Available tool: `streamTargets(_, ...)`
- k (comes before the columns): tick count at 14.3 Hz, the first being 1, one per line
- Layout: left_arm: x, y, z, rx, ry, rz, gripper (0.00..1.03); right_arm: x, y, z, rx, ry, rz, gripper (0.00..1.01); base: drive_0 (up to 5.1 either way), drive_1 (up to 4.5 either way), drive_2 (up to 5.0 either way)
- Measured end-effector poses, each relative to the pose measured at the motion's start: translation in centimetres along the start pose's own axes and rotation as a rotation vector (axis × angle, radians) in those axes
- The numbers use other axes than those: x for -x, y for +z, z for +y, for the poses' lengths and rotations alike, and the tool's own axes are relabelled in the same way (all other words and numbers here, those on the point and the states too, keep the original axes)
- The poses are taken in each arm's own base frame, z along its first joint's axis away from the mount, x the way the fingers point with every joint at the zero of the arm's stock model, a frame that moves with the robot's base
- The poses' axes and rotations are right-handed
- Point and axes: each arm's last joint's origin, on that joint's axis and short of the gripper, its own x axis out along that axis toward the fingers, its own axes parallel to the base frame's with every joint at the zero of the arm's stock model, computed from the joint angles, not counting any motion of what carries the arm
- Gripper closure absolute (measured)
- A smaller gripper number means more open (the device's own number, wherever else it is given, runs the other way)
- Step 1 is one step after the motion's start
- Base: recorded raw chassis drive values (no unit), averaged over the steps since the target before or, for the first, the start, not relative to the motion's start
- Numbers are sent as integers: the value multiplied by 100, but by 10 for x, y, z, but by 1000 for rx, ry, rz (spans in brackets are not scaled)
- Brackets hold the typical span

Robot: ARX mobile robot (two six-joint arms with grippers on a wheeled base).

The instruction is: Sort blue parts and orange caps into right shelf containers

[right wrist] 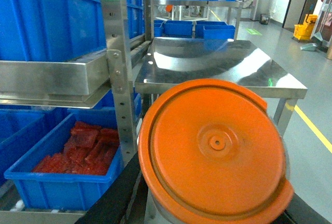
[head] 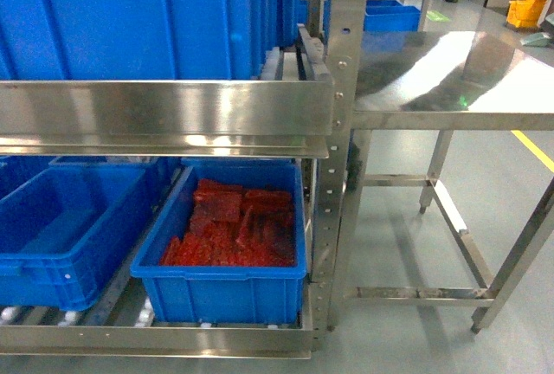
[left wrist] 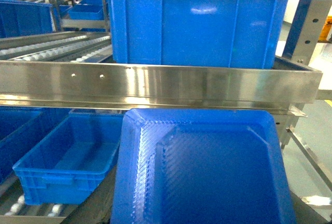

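A blue part (left wrist: 207, 172), a square dished tray, fills the lower left wrist view, and my left gripper (left wrist: 202, 214) is shut on it; only dark finger edges show beside it. My right gripper (right wrist: 212, 209) is shut on a round orange cap (right wrist: 215, 151), with black fingers (right wrist: 111, 198) at its lower sides. On the lower shelf stand the right shelf containers: an empty blue crate (head: 61, 248) and, to its right, a blue crate (head: 221, 292) holding red pieces (head: 229, 227). A large blue crate (head: 130, 19) sits on the upper shelf. Neither gripper appears in the head view.
A steel shelf rail (head: 164, 106) and an upright post (head: 342, 132) front the rack. A steel table (head: 450, 71) stands right of the rack over grey floor. A yellow mop bucket (head: 528, 6) is far back. More blue crates (right wrist: 184, 27) stand behind the table.
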Motion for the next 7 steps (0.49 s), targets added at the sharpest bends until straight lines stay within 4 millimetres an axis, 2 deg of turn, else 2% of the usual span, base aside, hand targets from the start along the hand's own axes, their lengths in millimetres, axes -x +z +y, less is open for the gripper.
streamTargets(7, 0, 0, 0, 0, 0, 0, 59, 0, 0, 0, 0, 0, -2, 58, -508, 238, 238)
